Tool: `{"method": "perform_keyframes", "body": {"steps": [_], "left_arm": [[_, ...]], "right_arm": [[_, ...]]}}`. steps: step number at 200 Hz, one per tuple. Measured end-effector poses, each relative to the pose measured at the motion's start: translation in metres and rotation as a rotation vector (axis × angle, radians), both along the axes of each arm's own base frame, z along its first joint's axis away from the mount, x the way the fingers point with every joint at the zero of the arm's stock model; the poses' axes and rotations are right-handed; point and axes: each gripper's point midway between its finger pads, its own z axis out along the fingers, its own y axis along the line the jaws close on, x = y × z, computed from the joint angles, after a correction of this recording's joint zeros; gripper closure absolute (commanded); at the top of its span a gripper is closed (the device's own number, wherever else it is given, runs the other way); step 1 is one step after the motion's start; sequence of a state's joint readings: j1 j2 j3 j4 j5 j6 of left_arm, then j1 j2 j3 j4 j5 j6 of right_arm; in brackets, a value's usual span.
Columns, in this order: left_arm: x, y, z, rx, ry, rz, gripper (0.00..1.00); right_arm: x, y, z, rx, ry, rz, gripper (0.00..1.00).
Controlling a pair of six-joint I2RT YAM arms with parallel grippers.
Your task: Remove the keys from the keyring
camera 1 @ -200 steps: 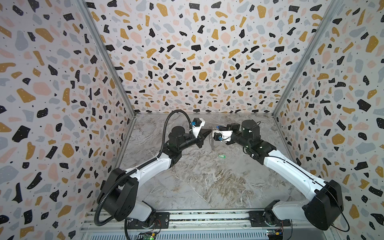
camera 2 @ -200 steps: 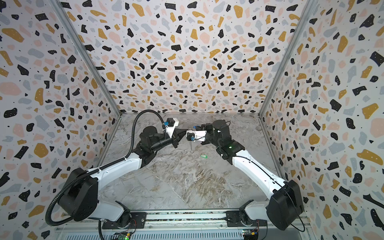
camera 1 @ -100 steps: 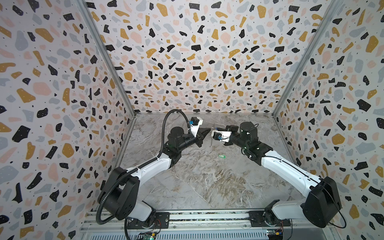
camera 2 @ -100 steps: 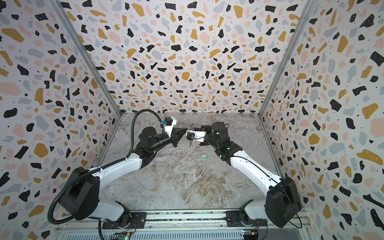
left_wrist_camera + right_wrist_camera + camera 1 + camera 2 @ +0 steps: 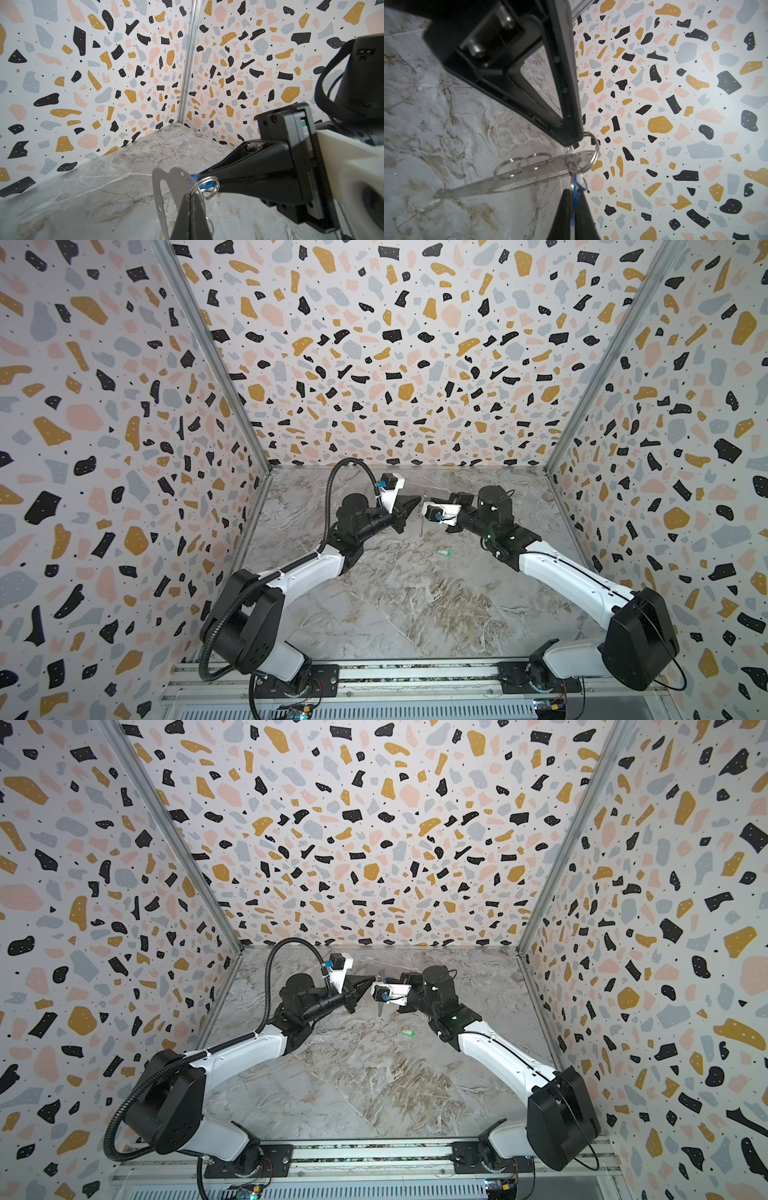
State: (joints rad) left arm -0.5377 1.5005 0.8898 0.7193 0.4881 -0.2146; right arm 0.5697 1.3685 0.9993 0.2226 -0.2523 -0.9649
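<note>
Above the worktop (image 5: 415,605), toward its far edge: the keyring (image 5: 180,185) hung clear of the surface with its plate on edge, carried between the two claws.
Left claw (image 5: 192,196): closed on the keyring's ring-bearing edge.
Right claw (image 5: 574,193): closed on the blue key (image 5: 192,178), almost tip to tip with the other claw.
Split ring (image 5: 597,154): passed through the plate; the blue key appeared to hang from it.
Green key (image 5: 443,551): lay loose on the worktop, near its middle, already off.
Step in hand: judged to be the freeing of the blue key, the last one attached.
Next move: probably called for the key's loop to be worked round the ring's coil, with the plate held steady; a straight pull seemed unlikely to release it.
</note>
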Motion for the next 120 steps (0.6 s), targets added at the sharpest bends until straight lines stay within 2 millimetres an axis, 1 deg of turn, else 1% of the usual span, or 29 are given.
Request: {"method": "perform_keyframes", "body": {"steps": [41,80,120], "left_arm": [[0.001,-0.001,0.002,-0.019,0.008,-0.002,1.00],[0.003,-0.003,-0.008,-0.016,0.037,-0.005,1.00],[0.004,-0.003,-0.008,-0.016,0.038,-0.006,1.00]], "right_arm": [[0.002,0.000,-0.002,0.012,0.015,0.007,1.00],[0.009,0.003,-0.010,0.010,0.038,-0.007,1.00],[0.017,0.005,-0.009,0.003,0.029,-0.039,1.00]]}}
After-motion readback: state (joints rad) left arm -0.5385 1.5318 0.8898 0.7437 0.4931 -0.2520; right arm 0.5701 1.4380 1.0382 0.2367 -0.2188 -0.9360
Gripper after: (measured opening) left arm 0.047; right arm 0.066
